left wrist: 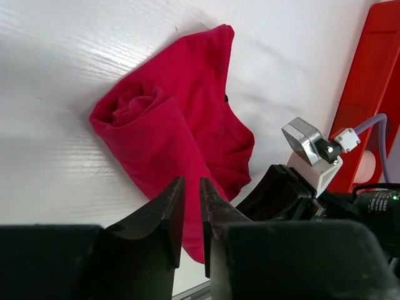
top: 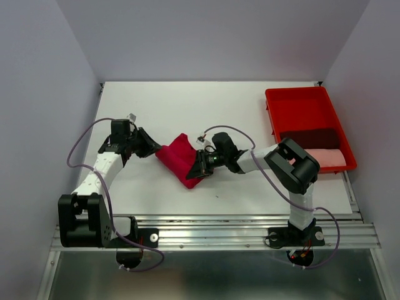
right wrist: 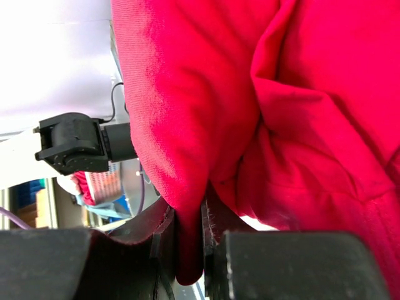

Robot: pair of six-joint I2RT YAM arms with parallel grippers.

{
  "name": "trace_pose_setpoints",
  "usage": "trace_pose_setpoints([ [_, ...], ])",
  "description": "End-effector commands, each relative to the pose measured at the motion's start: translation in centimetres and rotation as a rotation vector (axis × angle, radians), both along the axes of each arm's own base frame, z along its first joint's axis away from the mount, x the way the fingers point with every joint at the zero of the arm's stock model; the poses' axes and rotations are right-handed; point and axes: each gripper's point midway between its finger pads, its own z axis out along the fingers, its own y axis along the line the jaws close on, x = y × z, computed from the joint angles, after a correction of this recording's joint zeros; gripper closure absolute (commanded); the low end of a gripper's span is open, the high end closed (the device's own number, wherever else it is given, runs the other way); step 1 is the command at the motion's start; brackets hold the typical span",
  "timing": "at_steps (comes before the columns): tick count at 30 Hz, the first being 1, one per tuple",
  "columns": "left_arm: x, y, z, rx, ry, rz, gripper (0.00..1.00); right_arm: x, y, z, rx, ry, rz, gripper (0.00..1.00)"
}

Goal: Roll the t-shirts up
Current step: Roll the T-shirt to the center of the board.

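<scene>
The bright crimson-red t-shirt (top: 177, 159) lies mid-table as a loose, partly rolled bundle; its spiral end shows in the left wrist view (left wrist: 164, 125). My right gripper (top: 199, 166) is at the bundle's near right end, shut on a fold of the crimson cloth (right wrist: 281, 94) that hangs between its jaws (right wrist: 188, 220). My left gripper (top: 152, 148) is at the bundle's left end, just above the cloth (left wrist: 192, 185). Its jaws are almost together with nothing between them. A rolled dark maroon t-shirt (top: 309, 137) and a rolled pale pink one (top: 326, 157) lie in the tray.
The glossy red plastic tray (top: 300, 103) stands at the back right, and its edge shows in the left wrist view (left wrist: 365, 94). The right arm's wrist and cable (left wrist: 312, 150) are close beside the bundle. A metal rail (top: 212, 226) runs along the table's near edge.
</scene>
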Motion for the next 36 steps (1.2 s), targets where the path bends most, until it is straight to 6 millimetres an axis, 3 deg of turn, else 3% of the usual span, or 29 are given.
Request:
trace_pose_setpoints([
  [1,0.5,-1.3,-0.1,-0.032,-0.026,-0.049,0.78,-0.1,0.4,0.9,0.068,0.015,0.019,0.99],
  [6,0.6,-1.9,-0.6,-0.039,-0.015,-0.062,0.97,0.1,0.0,0.1,0.062,0.042,0.002,0.99],
  [8,0.5,-2.1,-0.8,-0.039,-0.009,-0.065,1.0,0.3,-0.3,-0.3,0.062,0.052,-0.01,0.99],
  [17,0.7,-3.2,-2.0,-0.033,0.024,-0.079,1.0,0.6,-1.1,-0.1,0.11,0.108,-0.045,0.99],
  [27,0.7,-3.1,-1.2,-0.019,-0.012,-0.047,1.0,0.7,-1.3,-0.7,0.121,0.149,-0.056,0.99],
  [33,1.0,-3.3,-3.1,-0.014,0.019,-0.058,1.0,0.9,-1.5,-1.0,0.14,0.172,-0.065,0.99],
  [36,1.1,-3.5,-5.0,-0.011,0.056,-0.064,1.0,0.7,-1.6,-1.3,0.14,0.199,-0.074,0.99],
])
